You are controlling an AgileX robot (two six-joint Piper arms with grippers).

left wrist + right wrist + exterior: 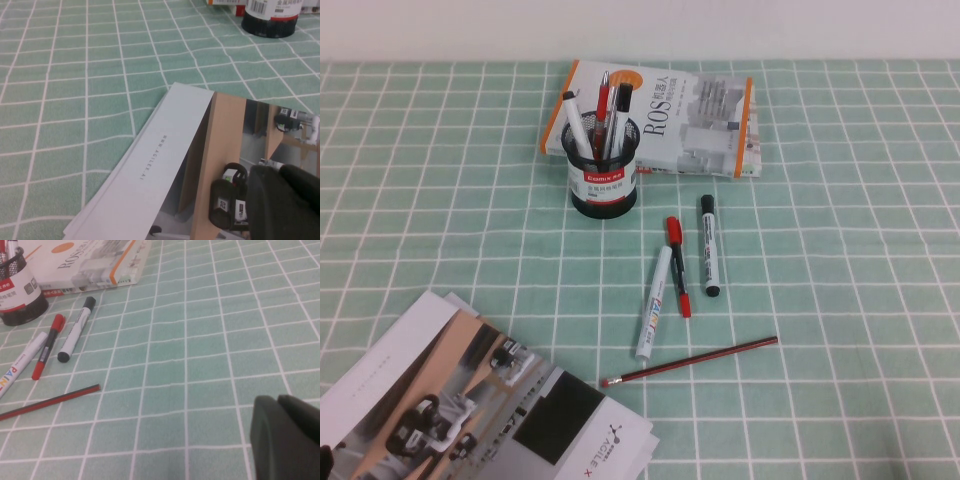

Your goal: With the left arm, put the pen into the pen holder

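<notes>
The black mesh pen holder (pixel 604 178) with its red-and-white "Comix" band stands in front of a book; its base also shows in the left wrist view (pixel 270 22) and the right wrist view (pixel 17 295). Several pens stand in it. A white-barrelled marker (pixel 576 122) leans left with a small dark end up, which looks like the pen; its other end is hidden in the cup. A black-capped one (pixel 621 105) stands beside it. My left gripper (pixel 280 172) is shut and empty, low over a brochure at the near left. My right gripper (pixel 277 401) is shut and empty over bare cloth.
On the green checked cloth lie a white "PAINT" marker (pixel 653 303), a red pen (pixel 678 265), a white marker with black ends (pixel 710 245) and a red pencil (pixel 690 361). A ROS book (pixel 655 115) lies behind the holder. The brochure (pixel 470 410) covers the near left corner.
</notes>
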